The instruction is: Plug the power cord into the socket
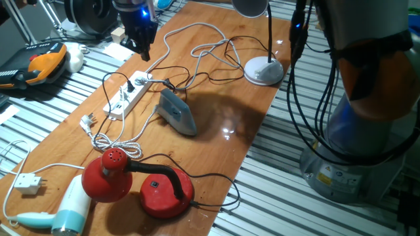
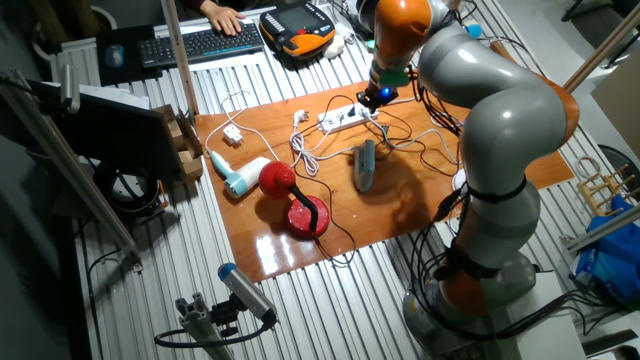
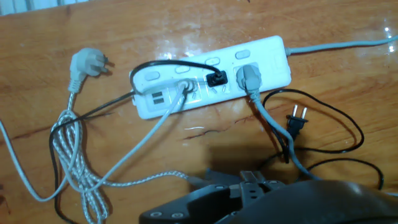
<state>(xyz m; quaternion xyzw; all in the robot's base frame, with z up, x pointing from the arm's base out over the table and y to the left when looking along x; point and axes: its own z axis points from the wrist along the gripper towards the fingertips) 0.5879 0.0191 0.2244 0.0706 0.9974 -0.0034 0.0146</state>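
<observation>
The socket [image 3: 267,53] lies flat on the wooden table [image 1: 223,131], and all positions below are given relative to it. The power cord [image 3: 216,79] is judged to be the thin black cable whose small black plug sits in an outlet near the middle of the socket. From there its lead arcs back over the socket's top face and runs off past its far end. The plug body appears flush with the outlet face, so insertion looks complete, though seating depth cannot be confirmed. A grey plug [image 3: 247,78] occupies the outlet just beside it. A second black plug [image 3: 297,118], with two bare prongs, lies loose on the table near the socket's cable end. If that plug is the intended one, the task is not yet done; the views do not settle this. A braided cord [image 3: 65,140] with a loose grey plug lies off the opposite end of the socket. The gripper [image 1: 143,51] hangs above the socket, apart from it and from every cable. Nothing is seen between its fingers. They are pressed together.
</observation>
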